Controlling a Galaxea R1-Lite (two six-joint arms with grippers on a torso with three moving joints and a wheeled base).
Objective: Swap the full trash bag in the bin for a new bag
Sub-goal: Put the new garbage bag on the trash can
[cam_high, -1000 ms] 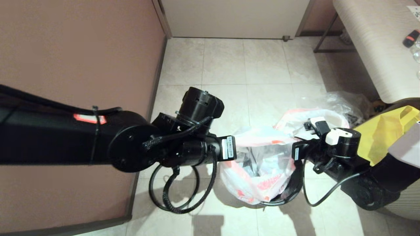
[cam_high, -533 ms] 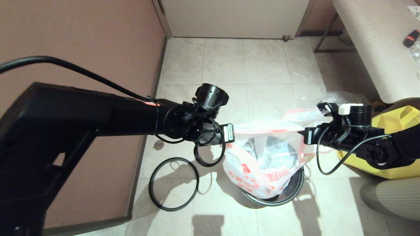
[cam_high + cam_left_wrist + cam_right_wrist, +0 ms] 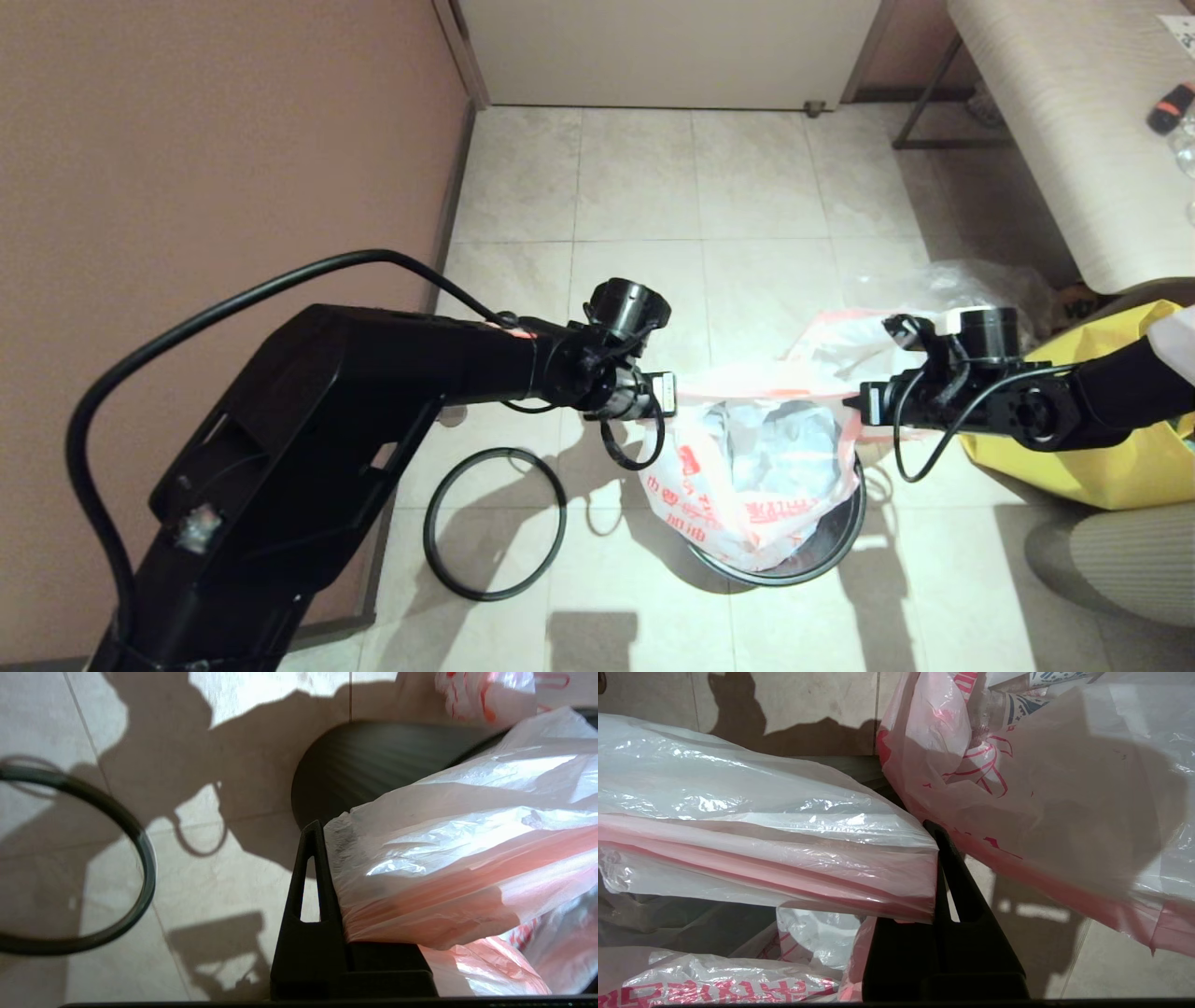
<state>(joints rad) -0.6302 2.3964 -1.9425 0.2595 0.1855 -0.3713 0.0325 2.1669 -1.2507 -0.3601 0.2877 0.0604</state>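
The new bag (image 3: 747,467), thin white plastic with a pink rim and red print, hangs with its mouth stretched over the dark round bin (image 3: 834,553). My left gripper (image 3: 674,397) is shut on the bag's left rim (image 3: 444,872). My right gripper (image 3: 851,406) is shut on the right rim (image 3: 761,835). The bag's lower part sits inside the bin. The full trash bag (image 3: 840,338) lies on the floor just behind the right gripper. A labelled bottle shows through the film of that full trash bag (image 3: 1041,788).
The bin's loose dark ring (image 3: 495,523) lies on the tiles left of the bin, near the brown wall (image 3: 233,168). A big yellow bag (image 3: 1102,448) and a crumpled clear bag (image 3: 971,285) sit at the right, under a pale bench (image 3: 1055,112).
Both arms have dropped lower, away from the head camera, carrying the bag's stretched rim down toward the bin. Both grips have stayed shut on the rim.
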